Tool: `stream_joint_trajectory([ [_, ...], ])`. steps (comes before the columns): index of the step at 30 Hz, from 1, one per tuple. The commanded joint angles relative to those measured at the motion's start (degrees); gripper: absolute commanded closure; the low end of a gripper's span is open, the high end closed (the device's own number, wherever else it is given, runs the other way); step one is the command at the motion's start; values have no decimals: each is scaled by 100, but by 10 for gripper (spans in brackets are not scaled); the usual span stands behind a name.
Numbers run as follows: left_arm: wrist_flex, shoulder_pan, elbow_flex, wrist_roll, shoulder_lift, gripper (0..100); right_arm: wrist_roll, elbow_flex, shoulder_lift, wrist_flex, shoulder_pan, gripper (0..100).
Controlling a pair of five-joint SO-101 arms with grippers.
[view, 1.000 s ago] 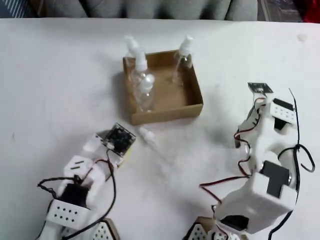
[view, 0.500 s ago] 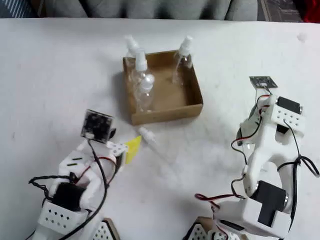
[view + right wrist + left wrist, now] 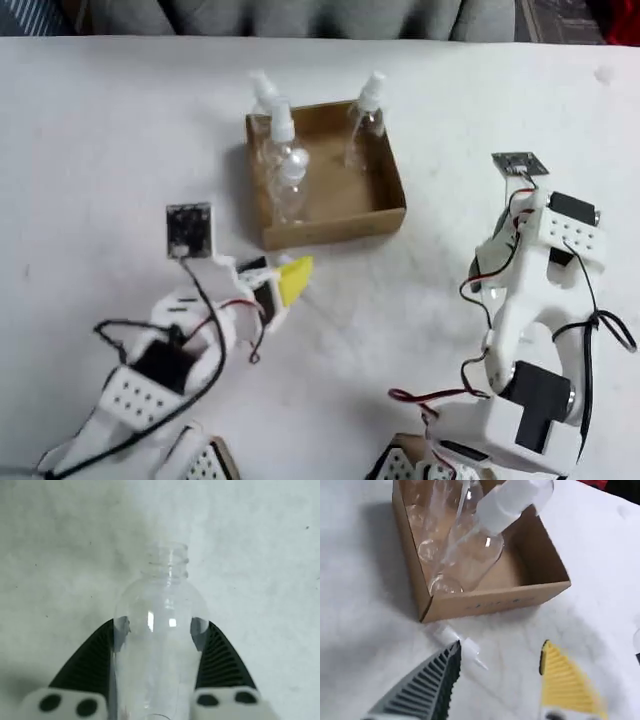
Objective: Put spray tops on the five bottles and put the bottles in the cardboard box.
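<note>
My left gripper [image 3: 500, 647] is open and low over the table in front of the cardboard box [image 3: 495, 605]. A loose white spray top [image 3: 452, 636] lies on the table right by its dark fingertip, apart from the yellow finger [image 3: 565, 685]. In the high view the same gripper [image 3: 278, 275] sits just in front of the box [image 3: 335, 230]. Several clear bottles with spray tops [image 3: 285, 150] are in the box. My right gripper [image 3: 159, 625] is shut on a clear uncapped bottle [image 3: 160, 600], its threaded neck pointing away over the white table.
The right arm [image 3: 530, 290] stands to the right of the box with its cables hanging loose. The box's near wall is close ahead of the left gripper. Bare white table [image 3: 420, 280] lies between the two arms.
My left gripper has swung towards the box and now covers the loose spray top in the high view. The right arm shifted its pose a second ago and has held still since.
</note>
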Motion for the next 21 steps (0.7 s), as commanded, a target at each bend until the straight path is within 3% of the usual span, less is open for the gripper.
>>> stream_joint_trajectory([
  [1, -501, 57, -721, 176, 1314, 759, 88, -26, -286, 48, -66, 981],
  [14, -475, 523, -2145, 1521, 3837, 759, 484, -18, -277, 31, 101, 981],
  [21, -475, 101, -2593, 1679, 4910, 759, 492, -18, -277, 22, 101, 981],
])
